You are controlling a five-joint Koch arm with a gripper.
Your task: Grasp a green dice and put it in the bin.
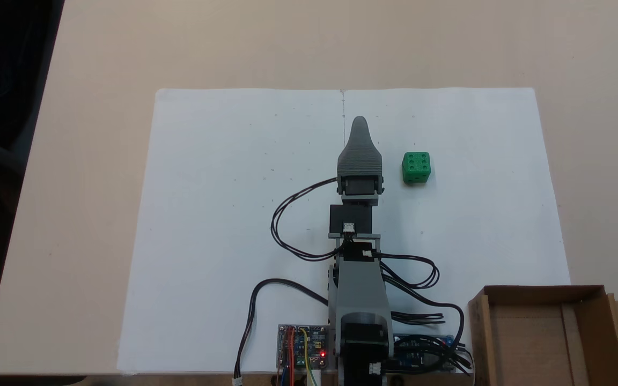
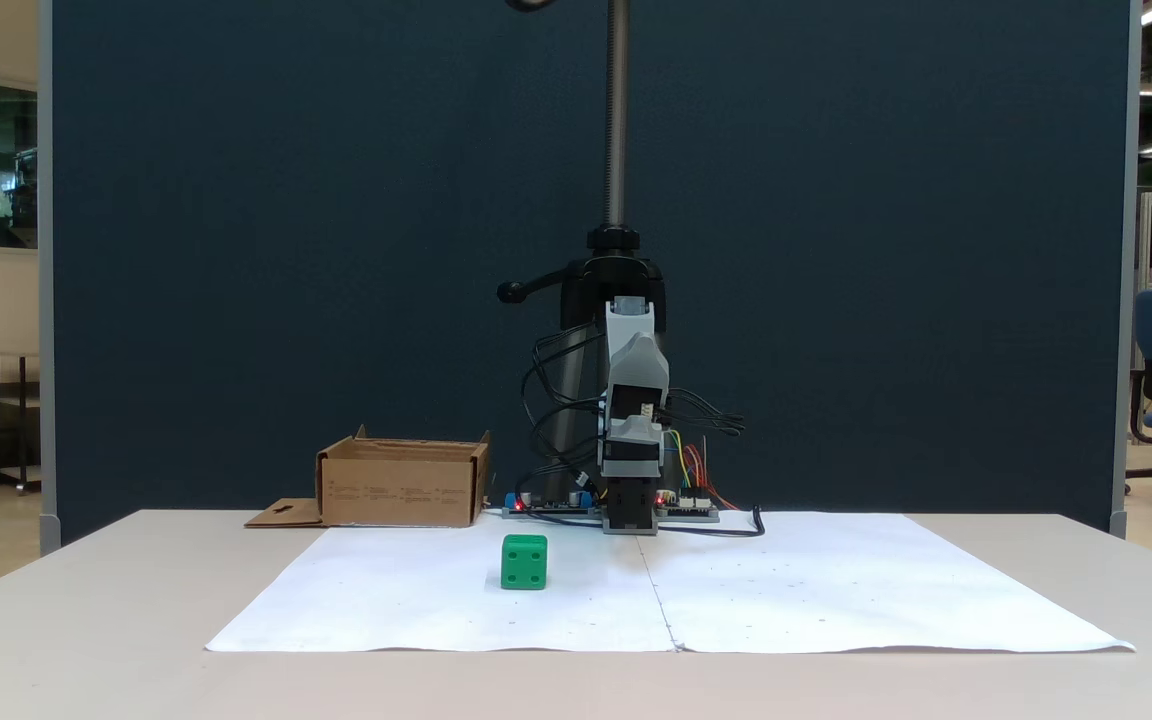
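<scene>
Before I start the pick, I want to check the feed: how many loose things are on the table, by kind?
Green dice: 1
Cardboard box: 1
White paper sheets: 2, laid side by side
Total: 4

Beige table (image 1: 73, 214) bearing white paper sheets (image 1: 223, 214) with green dice (image 1: 416, 168) atop, cardboard bin (image 1: 588, 338), circuit boards (image 1: 302, 346), arm base (image 1: 362, 343).

We see small bright green cube dice (image 1: 416, 168) with dark round pips, brown corrugated cardboard box bin (image 1: 539, 338), white paper sheet (image 1: 223, 214), beige table (image 1: 100, 161), ribbed grey gripper (image 1: 360, 124).
</scene>
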